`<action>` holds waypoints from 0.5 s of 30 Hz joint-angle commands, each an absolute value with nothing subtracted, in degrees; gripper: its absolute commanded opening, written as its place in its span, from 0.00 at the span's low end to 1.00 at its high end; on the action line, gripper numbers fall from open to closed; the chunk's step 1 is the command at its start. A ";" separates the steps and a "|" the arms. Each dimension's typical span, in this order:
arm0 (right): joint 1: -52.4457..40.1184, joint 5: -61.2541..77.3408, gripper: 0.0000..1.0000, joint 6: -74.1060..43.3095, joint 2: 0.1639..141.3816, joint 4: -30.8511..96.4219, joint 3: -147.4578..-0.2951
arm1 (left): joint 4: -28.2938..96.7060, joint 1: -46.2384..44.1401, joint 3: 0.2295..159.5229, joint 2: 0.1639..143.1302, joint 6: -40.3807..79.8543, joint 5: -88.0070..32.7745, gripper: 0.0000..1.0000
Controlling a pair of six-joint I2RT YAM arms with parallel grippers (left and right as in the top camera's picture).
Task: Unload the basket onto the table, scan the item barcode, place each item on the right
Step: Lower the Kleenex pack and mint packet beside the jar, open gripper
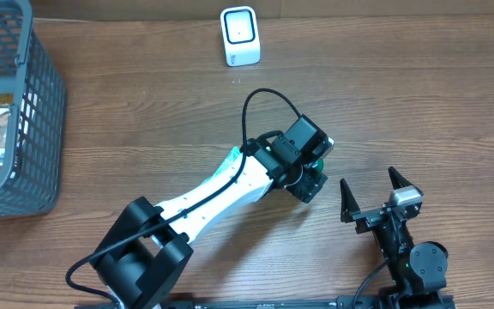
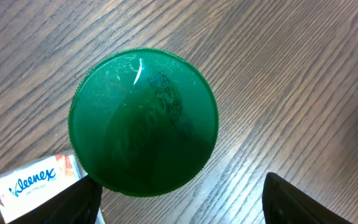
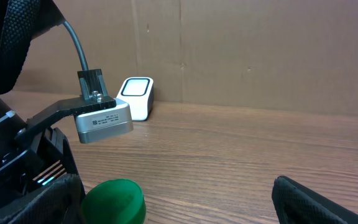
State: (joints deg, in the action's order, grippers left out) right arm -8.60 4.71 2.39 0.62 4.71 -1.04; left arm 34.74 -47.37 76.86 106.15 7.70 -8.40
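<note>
Our right tool (image 1: 368,178) sits spread wide, empty. The left tool (image 2: 179,179), jaws spread, hangs over the green cap (image 2: 143,121) standing on the counter (image 2: 291,74) beside a Kleenex pack (image 2: 33,183). We should centre, close squarely, then carry it to the far scanner (image 1: 239,36). Its body and barcode are hidden beneath the cap.

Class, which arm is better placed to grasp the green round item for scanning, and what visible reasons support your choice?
Left. Its pincer hangs directly over the green round item, its fingers spread wider than the item. The right pincer, also open, stands off to the side, empty.
</note>
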 commanded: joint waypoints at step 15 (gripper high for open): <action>-8.27 5.06 1.00 2.66 0.16 4.40 -0.45 | 34.61 -47.66 77.95 105.60 7.38 -22.98 0.70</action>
State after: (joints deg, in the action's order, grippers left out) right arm -8.60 4.69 2.35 0.62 4.73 -1.04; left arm 35.07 -47.40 76.86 106.15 6.87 -18.55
